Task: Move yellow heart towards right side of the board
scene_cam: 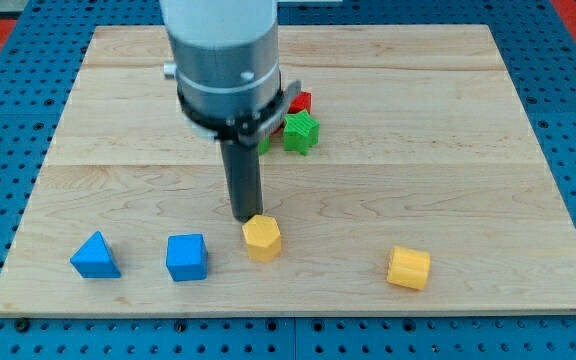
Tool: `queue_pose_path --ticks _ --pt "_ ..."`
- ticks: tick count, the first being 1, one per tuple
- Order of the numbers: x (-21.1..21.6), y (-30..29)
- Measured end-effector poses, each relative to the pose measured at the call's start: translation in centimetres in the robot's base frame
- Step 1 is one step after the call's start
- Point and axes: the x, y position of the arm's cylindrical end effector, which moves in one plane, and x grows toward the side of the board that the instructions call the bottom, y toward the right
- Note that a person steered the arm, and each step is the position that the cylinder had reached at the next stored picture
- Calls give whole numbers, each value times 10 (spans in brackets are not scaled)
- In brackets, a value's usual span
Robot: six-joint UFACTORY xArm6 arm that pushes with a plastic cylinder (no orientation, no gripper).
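My tip (243,218) rests on the board just above and to the left of a yellow block (262,238) with an angular, hexagon-like outline, touching or almost touching its upper-left edge. A second yellow block (409,268), rounder and possibly the heart, lies near the view's bottom, well to the right of my tip. From this angle I cannot tell either yellow shape for certain.
A blue triangle (95,256) and a blue cube (187,257) lie at the bottom left. A green star (301,131) and a red block (300,101) sit behind the arm (223,60), which partly hides them. The wooden board (468,150) ends near the frame edges.
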Motion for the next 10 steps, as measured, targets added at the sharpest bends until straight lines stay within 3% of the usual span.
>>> queue_pose_path --ticks 1,2,3,4,5,6,8,10 --pt "33 16" --pt "-9 28" --pt "21 90" --pt "78 88" --pt "89 87" --pt "86 45" --pt "87 27" --pt "82 -29"
